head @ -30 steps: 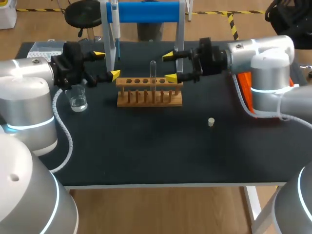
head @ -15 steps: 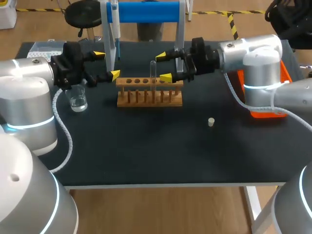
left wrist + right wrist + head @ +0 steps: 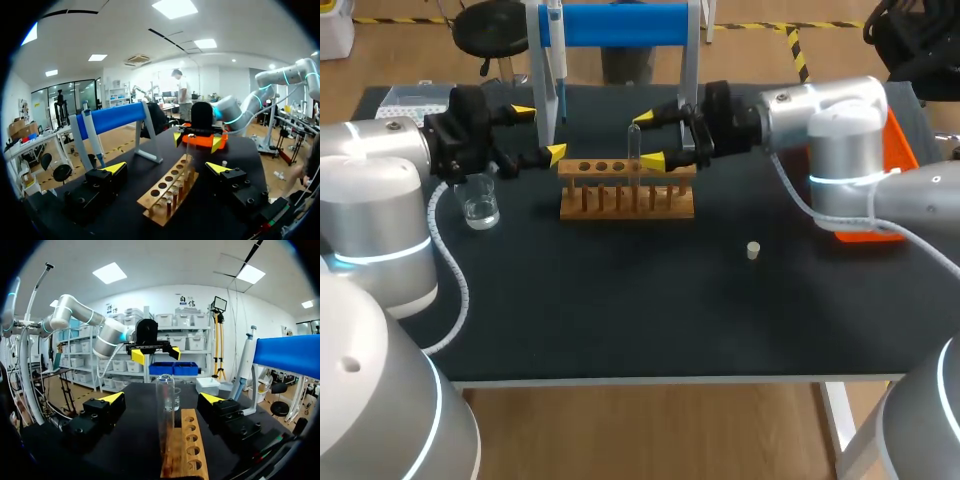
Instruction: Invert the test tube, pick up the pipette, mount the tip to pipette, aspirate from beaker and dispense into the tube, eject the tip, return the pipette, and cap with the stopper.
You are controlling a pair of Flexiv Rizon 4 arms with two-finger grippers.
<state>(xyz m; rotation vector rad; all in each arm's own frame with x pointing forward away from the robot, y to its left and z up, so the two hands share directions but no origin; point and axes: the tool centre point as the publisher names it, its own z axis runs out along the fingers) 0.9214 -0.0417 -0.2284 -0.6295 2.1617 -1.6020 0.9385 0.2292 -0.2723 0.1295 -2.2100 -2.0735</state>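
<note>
- Your right gripper (image 3: 648,138) comes in from 3 o'clock and sits level with the upper part of the clear glass test tube (image 3: 634,150), one yellow tip on each side of it.
- The right wrist view shows that gripper (image 3: 161,398) released: the tube (image 3: 165,405) stands between the spread fingers and touches neither.
- The tube stands upright in the light wooden rack (image 3: 626,190), at 12 o'clock from the middle of the black table (image 3: 640,310) (which hole I cannot tell, only that it is not an end one).
- Your left gripper (image 3: 540,132) hangs at 11 o'clock, just beside the rack's left end, its jaws also released and holding nothing.
- In the left wrist view the rack (image 3: 167,197) runs ahead between that gripper's (image 3: 166,167) fingers, with the tube (image 3: 191,160) towards the far end.
- The small glass beaker (image 3: 480,203) with clear liquid stands at 9 o'clock, under the left arm.
- The small cream stopper (image 3: 753,250) lies alone at 4 o'clock, well apart from the rack.
- The white and blue pipette (image 3: 556,60) hangs on the blue-barred stand (image 3: 620,24) at the far edge, near 12 o'clock.
</note>
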